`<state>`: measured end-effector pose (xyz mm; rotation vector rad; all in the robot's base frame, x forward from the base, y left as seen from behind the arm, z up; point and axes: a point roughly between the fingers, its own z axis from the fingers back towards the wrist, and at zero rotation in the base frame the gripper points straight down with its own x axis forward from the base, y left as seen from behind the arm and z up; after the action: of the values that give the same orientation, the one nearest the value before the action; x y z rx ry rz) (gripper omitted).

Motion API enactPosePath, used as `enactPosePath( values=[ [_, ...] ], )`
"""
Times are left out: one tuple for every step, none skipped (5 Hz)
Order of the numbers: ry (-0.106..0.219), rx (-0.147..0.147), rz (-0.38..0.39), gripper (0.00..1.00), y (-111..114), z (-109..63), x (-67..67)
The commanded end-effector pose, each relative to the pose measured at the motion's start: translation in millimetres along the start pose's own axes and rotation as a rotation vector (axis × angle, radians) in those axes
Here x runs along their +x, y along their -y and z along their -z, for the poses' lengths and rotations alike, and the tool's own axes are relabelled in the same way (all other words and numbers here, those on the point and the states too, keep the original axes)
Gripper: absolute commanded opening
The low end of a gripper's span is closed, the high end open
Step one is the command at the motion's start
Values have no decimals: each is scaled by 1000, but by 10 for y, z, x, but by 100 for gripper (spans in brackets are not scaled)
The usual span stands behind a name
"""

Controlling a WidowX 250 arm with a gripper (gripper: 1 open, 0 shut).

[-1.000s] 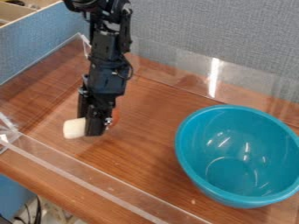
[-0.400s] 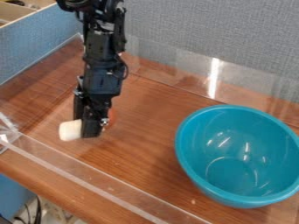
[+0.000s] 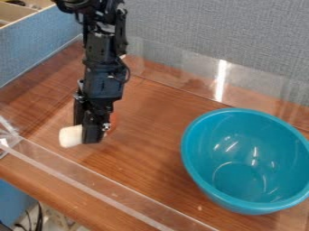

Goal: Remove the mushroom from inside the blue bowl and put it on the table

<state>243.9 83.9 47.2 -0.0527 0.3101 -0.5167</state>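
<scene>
One black gripper stands at the left of the wooden worktop, shifted a little further left than a second ago, and the mushroom has gone with it. Its jaws are part closed on the mushroom, whose cream stem pokes out leftward, long axis roughly level; the cap is partly hidden. Well apart, right, sits the blue bowl.

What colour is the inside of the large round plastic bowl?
Teal-blue, glossy, in the camera view: large round plastic bowl.
</scene>
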Motion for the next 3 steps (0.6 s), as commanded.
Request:
enactPosePath(
  values=[
    [60, 46, -23, 0, -30, -197, -56],
    [65, 42, -26, 0, -25, -205, -59],
    [68, 45, -36, 100, -18, -234, -70]
  ],
)
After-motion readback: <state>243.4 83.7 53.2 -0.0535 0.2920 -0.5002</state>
